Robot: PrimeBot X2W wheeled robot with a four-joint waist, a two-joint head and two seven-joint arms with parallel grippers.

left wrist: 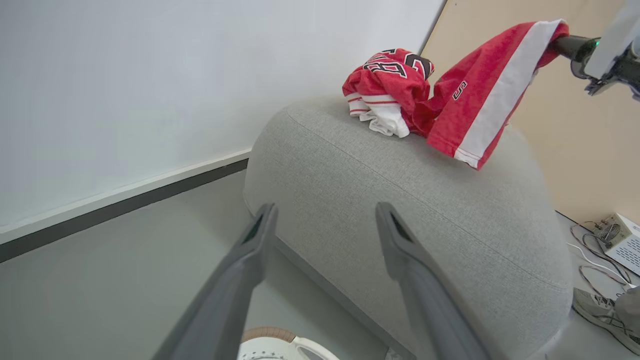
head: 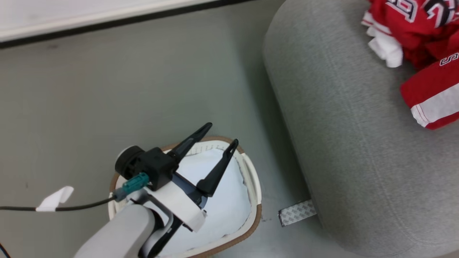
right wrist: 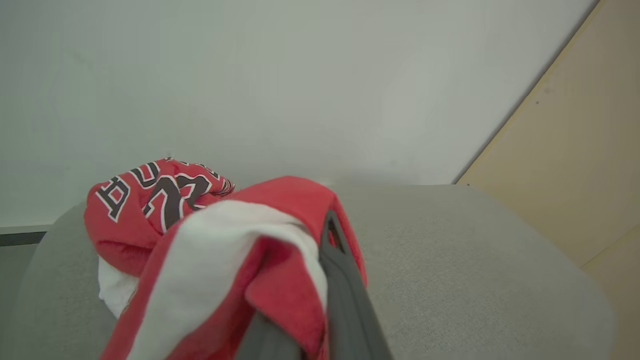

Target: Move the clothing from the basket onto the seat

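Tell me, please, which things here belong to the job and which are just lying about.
Job: red striped sports clothing; white perforated plastic basket; rounded grey fabric seat; right gripper, holding clothing.
Lying about: plain white cloth sheet; patterned grey tape strip; white box.

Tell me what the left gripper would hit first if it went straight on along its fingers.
Probably the rounded side of the seat: in the left wrist view it sits straight ahead between the open fingers of the left gripper. Depth is unclear, but nothing shows in between.
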